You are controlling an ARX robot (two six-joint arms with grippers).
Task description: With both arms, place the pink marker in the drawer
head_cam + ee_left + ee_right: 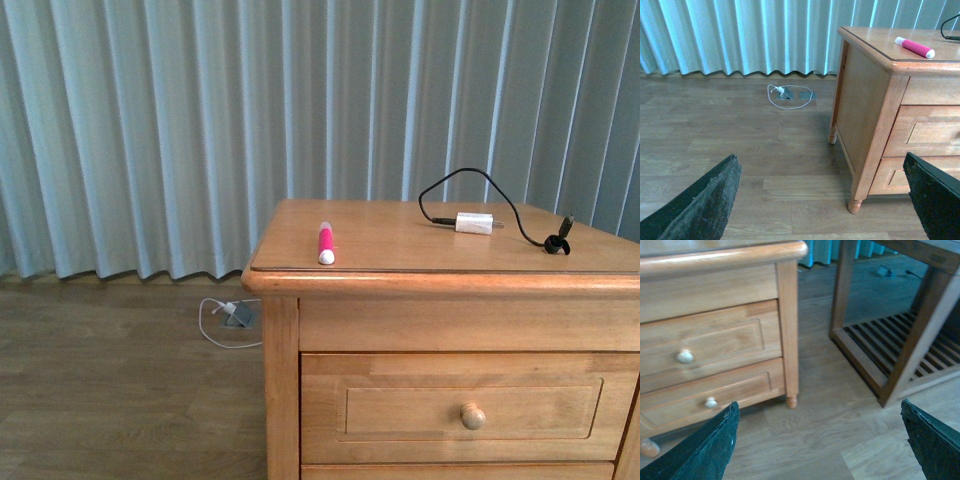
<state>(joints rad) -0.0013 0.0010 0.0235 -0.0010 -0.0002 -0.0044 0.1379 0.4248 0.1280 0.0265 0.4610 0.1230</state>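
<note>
The pink marker [326, 243] with its white cap lies on top of the wooden dresser [400, 280], near the left front edge. It also shows in the left wrist view [914, 47]. The top drawer [470, 398] is closed, with one round knob [473, 415]. It also shows in the right wrist view [705, 347]. Neither arm shows in the front view. My left gripper [825, 200] is open and empty, high over the floor in front and to the left of the dresser. My right gripper [820, 440] is open and empty, high over the floor off the dresser's right front corner.
A white charger block [474, 222] with a black cable [520, 215] lies on the dresser top at the right. A white cable and adapter [228, 318] lie on the wooden floor by the curtain. A dark slatted wooden table frame [900, 345] stands right of the dresser.
</note>
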